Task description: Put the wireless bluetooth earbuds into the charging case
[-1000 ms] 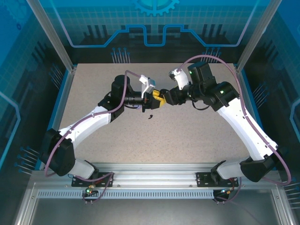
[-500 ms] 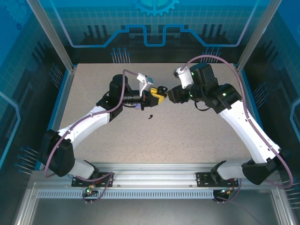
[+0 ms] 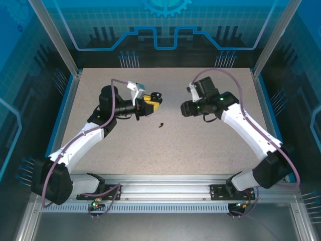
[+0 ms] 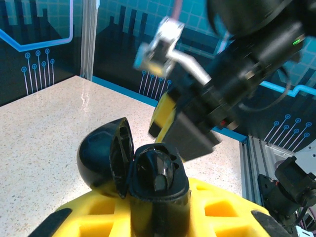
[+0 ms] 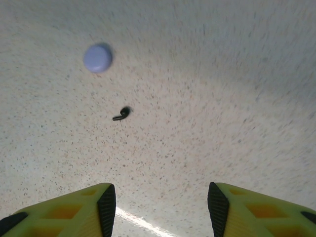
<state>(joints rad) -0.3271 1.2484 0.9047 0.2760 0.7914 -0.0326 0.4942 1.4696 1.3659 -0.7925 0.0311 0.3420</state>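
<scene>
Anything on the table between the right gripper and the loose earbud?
No: bare tabletop from the right gripper to the earbud, per the right wrist view.

The left arm [image 3: 83,140] is stretching up and inward from its base, elbow bent, with the left gripper [image 3: 150,100] pointing right and clamping the charging case [image 4: 153,173] between its yellow fingers [image 4: 222,212]. The right arm [image 3: 251,133] is folding inward opposite it — the right gripper [image 5: 161,197] is tilting downward, jaws standing apart and gripping nothing.

Overhead camera: high at the near side, looking down on the whole table [image 3: 200,145]. Left wrist: close, level, facing the right arm [image 4: 256,34]. Right wrist: downward; shares earbud [image 5: 121,114] with overhead.
</scene>
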